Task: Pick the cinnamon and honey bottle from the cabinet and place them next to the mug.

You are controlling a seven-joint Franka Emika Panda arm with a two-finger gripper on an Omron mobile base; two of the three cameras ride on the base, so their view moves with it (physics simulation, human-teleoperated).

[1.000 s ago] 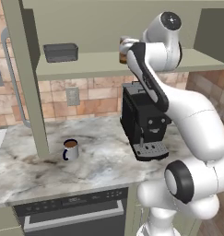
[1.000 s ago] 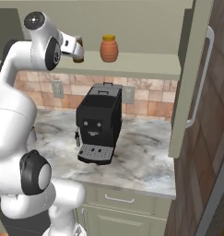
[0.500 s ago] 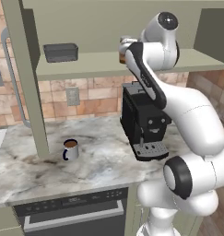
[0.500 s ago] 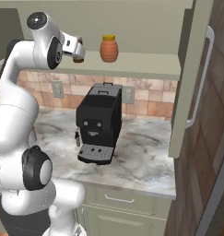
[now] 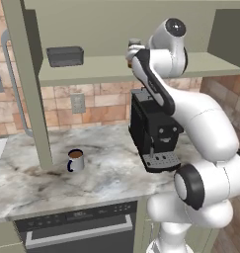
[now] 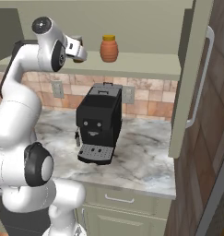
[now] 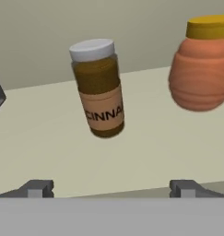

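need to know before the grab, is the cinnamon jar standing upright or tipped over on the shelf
Upright. The cinnamon jar stands on its base on the cabinet shelf, pale lid on top; its lean in the hand view matches the camera's tilt.

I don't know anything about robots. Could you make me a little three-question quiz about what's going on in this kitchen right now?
1. True or false: the fingers are already closed around the cinnamon.
2. What stands on the cabinet shelf right next to the cinnamon? A) the honey bottle B) a kettle C) a plate
3. Fill in: the mug stands on the counter to the left of the black ______.

Key
1. False: they stand open, short of the jar, holding nothing.
2. A
3. Coffee machine
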